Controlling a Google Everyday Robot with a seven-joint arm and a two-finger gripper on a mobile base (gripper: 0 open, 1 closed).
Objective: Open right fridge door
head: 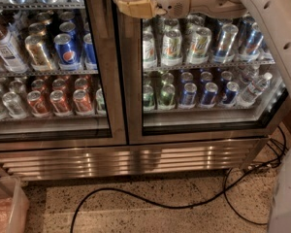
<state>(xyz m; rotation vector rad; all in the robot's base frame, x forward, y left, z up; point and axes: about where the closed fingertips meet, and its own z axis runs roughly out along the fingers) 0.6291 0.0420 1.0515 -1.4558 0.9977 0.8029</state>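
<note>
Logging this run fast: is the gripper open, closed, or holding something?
Gripper: cannot be told; it is at the top left frame of the right fridge door.

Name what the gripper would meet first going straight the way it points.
The gripper, at the top of the right fridge door by its inner frame, points left; the left door's steel frame likely comes first, depth unclear.
</note>
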